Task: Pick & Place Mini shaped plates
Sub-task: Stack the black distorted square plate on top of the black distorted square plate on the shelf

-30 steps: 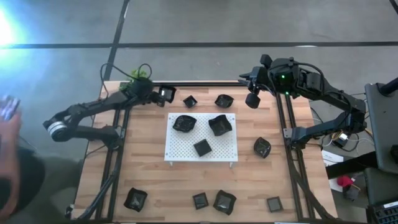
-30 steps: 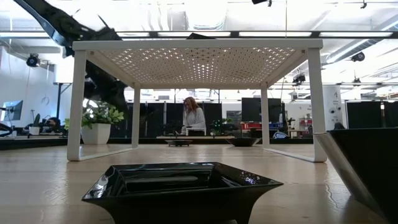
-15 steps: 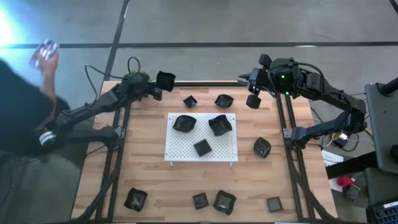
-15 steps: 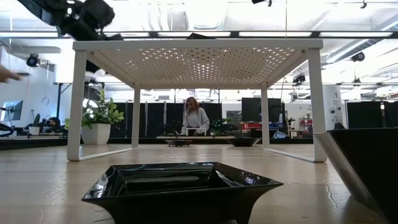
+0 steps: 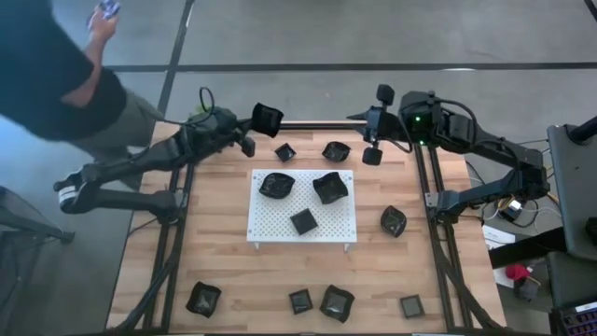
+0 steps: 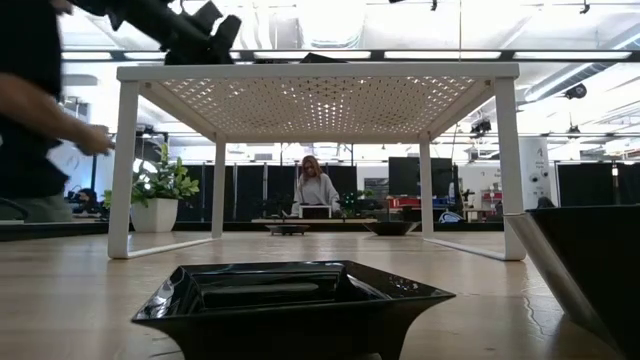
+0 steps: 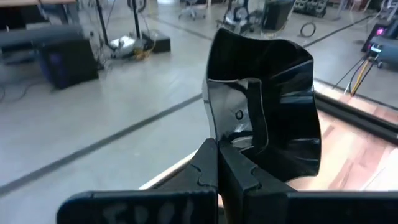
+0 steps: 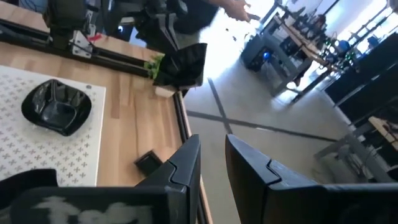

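The room behind the rig was a bright open workshop, with a person (image 5: 56,65) in dark clothes passing close to the desk's far left corner and another person (image 6: 313,190) well off in the background of the low view. My surface was a wooden desk (image 5: 215,252) with a white perforated board (image 5: 280,219) on legs standing near its middle.

I had the left gripper (image 5: 250,126) lifted over the desk's far edge, left of centre, beside the small green plant (image 5: 201,114). Its jaws were pinched tight on the rim of a black flared plate (image 7: 264,112), which hung tilted in the air, clear of the wood. The right gripper (image 5: 373,140) hovered over the far edge towards the right, its fingers a little apart and nothing between them.

Three plates already sat on the board: a rounded one (image 5: 276,185), a wavy one (image 5: 329,188) and a small square one (image 5: 302,221). I judged the job partly done. Two plates (image 5: 284,151) remained between the board and the far edge, one (image 5: 393,221) lay off the board's right side, and four (image 5: 203,299) waited along the near edge. The carried plate looked bound for the right gripper next, though I could not be sure.
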